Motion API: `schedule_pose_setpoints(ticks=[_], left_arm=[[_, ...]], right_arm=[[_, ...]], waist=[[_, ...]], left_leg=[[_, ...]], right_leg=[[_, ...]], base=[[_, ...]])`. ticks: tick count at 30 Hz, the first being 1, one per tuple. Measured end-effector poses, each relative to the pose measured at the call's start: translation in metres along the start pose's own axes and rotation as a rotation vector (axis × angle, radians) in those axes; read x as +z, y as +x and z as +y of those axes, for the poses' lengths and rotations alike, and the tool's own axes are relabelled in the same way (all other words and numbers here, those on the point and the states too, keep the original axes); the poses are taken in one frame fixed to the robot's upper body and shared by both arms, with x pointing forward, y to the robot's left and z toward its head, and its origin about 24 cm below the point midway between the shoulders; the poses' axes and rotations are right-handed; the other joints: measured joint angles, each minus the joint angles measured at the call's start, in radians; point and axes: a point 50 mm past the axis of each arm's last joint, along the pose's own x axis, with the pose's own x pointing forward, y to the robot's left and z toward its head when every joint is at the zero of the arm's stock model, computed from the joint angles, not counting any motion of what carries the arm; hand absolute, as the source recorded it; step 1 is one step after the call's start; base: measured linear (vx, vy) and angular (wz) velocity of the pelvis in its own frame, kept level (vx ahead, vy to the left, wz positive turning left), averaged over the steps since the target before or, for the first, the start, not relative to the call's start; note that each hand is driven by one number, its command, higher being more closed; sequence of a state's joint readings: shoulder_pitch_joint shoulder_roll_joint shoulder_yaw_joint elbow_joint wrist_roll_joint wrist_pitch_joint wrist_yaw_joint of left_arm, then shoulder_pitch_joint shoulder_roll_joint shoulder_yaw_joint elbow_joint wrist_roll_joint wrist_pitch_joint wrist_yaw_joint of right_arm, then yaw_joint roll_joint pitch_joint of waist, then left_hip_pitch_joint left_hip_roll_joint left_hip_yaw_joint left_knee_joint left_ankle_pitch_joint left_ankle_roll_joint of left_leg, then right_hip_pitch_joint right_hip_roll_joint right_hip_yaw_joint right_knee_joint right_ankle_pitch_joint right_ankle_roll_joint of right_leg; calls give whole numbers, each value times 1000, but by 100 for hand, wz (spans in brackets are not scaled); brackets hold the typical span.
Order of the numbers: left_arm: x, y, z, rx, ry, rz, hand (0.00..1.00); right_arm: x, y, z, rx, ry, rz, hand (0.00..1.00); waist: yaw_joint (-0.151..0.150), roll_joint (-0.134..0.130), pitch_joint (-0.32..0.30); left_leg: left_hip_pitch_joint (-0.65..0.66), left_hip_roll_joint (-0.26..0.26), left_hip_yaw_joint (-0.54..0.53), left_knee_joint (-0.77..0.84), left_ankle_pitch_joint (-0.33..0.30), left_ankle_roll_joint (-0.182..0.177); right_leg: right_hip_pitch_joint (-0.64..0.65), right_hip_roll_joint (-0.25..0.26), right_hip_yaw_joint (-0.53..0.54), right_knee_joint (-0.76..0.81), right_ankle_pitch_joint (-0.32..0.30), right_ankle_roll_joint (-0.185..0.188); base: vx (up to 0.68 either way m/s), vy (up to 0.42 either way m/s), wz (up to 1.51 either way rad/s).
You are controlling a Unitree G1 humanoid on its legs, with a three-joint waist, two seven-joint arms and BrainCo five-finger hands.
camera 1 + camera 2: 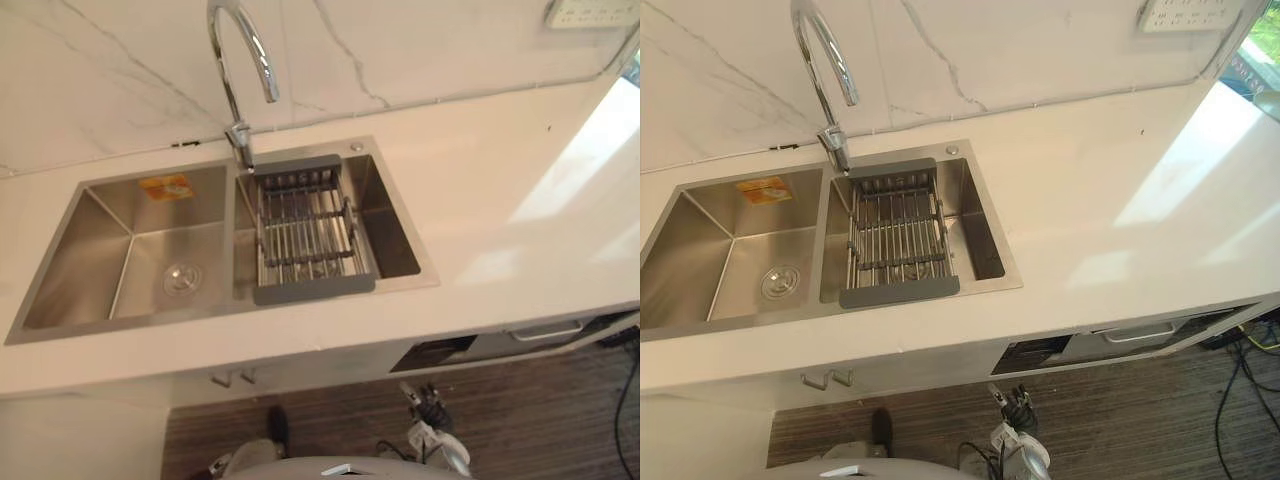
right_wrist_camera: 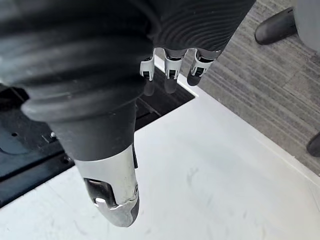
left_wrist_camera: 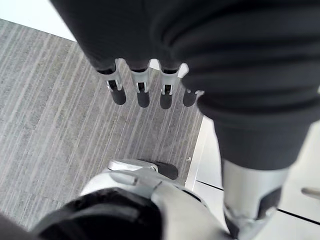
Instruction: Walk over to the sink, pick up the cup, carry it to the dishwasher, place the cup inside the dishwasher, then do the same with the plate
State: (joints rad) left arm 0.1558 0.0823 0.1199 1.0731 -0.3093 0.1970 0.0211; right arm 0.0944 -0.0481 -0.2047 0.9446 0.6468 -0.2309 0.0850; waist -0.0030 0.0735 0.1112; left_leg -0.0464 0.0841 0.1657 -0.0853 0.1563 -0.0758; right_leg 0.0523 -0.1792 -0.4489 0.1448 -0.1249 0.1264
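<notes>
Both my hands hang free at a double sink

My left hand (image 3: 142, 96) hangs low by my side over the floor, fingers straight and apart, holding nothing, as an arm carried while standing. Before me the sink (image 1: 120, 325): its left basin (image 1: 95, 250) holds a round drain (image 1: 182, 278). A curved tap (image 1: 245, 45) rises at the far edge between the basins. A wire rack (image 1: 305, 235) spans the right basin. I cannot tell where the cup and plate are. To the right runs the white counter (image 1: 500, 200), and under it a handled front (image 1: 545, 330), likely the dishwasher. My right hand (image 2: 170, 67) hangs beside it, fingers relaxed and holding nothing
</notes>
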Motion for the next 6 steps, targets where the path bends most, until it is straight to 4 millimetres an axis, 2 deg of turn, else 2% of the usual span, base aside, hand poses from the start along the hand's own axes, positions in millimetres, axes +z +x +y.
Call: schedule_pose_setpoints(ticks=[6], left_arm=[[12, -1, 2, -86, -64, -107, 0]], right_arm=[[-13, -2, -8, -40, 21, 75, 0]], waist=[[6, -35, -6]], left_leg=[[29, 7, 3, -1, -9, -11]], right_leg=[[46, 22, -2, -45, 11, -5]], base=[[35, -36, -3]])
